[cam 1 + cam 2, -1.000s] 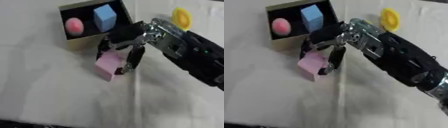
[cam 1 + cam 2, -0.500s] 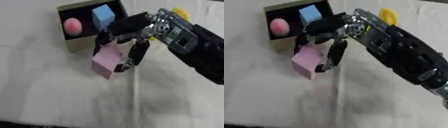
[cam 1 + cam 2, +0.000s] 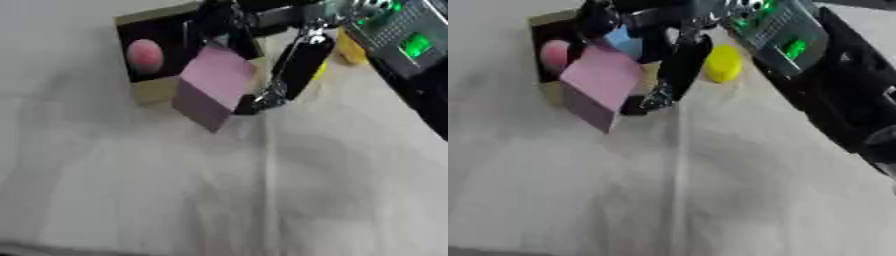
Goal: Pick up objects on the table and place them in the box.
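My right hand (image 3: 293,60) reaches in from the upper right and holds a pink cube (image 3: 213,86) pinched between thumb and fingers, tilted and lifted clear of the cloth. The cube hangs just in front of the box (image 3: 150,90), a tan-walled box with a dark inside. A pink ball (image 3: 144,54) lies in the box, and a blue block (image 3: 626,41) shows behind the cube, partly hidden by my hand. A yellow object (image 3: 723,62) lies on the table right of the box. My left hand appears in neither view.
A pale cloth (image 3: 219,190) with soft creases covers the table in front of the box. My black right forearm with green lights (image 3: 798,45) fills the upper right.
The pink cube has risen off the table and moved toward the box in my right hand. The box and cloth have stayed in place in the picture, so the camera has not moved.
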You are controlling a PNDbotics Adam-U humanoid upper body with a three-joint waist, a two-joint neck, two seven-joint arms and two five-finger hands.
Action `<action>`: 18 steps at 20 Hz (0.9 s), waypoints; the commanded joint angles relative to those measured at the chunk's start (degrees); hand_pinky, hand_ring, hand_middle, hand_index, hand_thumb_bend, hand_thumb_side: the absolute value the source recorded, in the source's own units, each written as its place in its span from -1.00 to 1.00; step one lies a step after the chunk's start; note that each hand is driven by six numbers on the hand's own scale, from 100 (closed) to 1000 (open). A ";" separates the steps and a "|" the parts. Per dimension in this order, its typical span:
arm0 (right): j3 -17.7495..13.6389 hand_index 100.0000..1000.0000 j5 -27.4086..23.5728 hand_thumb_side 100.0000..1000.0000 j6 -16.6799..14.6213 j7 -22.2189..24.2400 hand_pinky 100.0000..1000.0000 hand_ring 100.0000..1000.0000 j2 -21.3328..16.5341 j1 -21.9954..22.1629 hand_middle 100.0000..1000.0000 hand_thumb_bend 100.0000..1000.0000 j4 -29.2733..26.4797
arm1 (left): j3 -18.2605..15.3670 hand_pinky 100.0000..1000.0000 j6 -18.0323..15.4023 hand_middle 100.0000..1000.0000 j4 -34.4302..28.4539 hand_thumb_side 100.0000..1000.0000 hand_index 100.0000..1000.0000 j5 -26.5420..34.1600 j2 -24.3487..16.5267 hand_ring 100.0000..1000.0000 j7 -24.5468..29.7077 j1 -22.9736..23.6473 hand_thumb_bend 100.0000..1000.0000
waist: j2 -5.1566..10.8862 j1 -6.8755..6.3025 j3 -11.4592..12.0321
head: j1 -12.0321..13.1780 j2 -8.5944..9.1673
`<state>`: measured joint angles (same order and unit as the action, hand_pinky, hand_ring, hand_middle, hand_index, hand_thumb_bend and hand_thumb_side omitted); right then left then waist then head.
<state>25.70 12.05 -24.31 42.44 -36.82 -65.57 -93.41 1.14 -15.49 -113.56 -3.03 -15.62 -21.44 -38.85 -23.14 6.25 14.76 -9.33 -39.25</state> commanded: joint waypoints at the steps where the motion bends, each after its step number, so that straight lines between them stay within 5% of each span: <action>1: -2.87 0.11 1.63 -0.75 -4.98 3.87 0.59 0.52 1.13 -2.69 -0.21 -0.95 3.96 | -0.51 0.37 -0.19 0.26 -1.03 -0.13 0.58 0.08 -0.83 0.36 -0.36 -0.71 -0.03 | 1.69 -0.22 0.06 | -0.53 0.41; 18: -9.42 0.15 15.56 -0.75 -4.92 -3.65 0.60 0.54 10.43 -11.46 -0.18 -0.97 26.15 | 0.18 0.37 -0.42 0.26 -1.03 -0.12 0.58 0.49 -0.07 0.37 0.10 -1.91 -0.02 | 0.66 0.63 1.48 | -2.45 1.57</action>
<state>17.32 25.97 -28.09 38.49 -26.29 -75.55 -68.40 1.24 -15.83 -113.56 -2.78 -15.53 -21.56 -39.85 -23.77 7.38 16.28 -11.43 -38.52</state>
